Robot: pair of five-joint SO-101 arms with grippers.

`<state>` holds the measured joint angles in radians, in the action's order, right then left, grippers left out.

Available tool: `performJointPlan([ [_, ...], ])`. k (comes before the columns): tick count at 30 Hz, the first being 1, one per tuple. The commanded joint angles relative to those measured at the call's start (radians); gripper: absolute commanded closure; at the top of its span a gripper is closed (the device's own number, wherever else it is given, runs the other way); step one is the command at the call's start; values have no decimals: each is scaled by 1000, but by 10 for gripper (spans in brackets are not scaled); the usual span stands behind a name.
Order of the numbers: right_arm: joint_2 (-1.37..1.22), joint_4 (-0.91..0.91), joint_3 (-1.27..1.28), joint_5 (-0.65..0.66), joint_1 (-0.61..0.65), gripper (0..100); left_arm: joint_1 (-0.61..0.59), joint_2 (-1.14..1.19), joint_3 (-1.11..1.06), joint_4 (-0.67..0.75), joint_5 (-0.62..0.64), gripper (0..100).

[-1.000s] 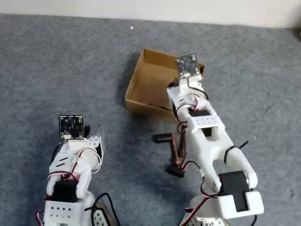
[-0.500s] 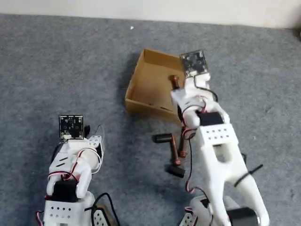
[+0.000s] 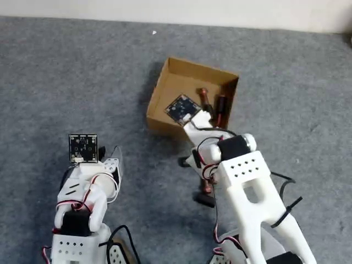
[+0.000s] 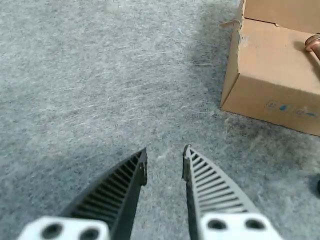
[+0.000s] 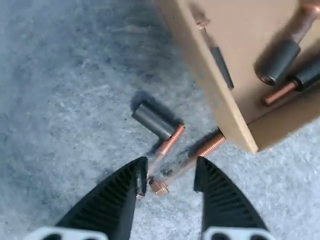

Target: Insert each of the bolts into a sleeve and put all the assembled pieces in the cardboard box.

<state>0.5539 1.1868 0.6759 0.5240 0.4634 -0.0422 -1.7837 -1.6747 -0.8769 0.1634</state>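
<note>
I had my right gripper point(image 5: 170, 169) spread and empty over two loose bolts point(image 5: 207, 146) and a sleeve point(image 5: 151, 120) on the carpet point(image 3: 82, 71), just near of the cardboard box point(image 3: 181, 82). Assembled pieces point(image 3: 221, 107) lay inside it. My left gripper point(image 4: 164, 156) sat spread, well left.

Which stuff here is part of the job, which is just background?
Job: cardboard box, assembled pieces inside it, loose sleeve, loose bolts, left tool, right tool.
Just there: grey carpet, pale wall.
</note>
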Motion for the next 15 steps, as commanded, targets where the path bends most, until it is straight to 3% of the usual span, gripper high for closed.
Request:
performJointPlan([
  [1, 28, 5, -48, 18, 19, 770, -7, -36, -22, 23, -8, 857],
  [5, -56, 5, -48, 23, 71, 742, -7, -36, -22, 23, -8, 857],
  [10, -232, 5, -58, 124, 124, 742, -7, -36, -22, 21, -8, 857],
  [15, -371, -134, -76, 150, 122, 742, -8, -36, -22, 21, -8, 857],
])
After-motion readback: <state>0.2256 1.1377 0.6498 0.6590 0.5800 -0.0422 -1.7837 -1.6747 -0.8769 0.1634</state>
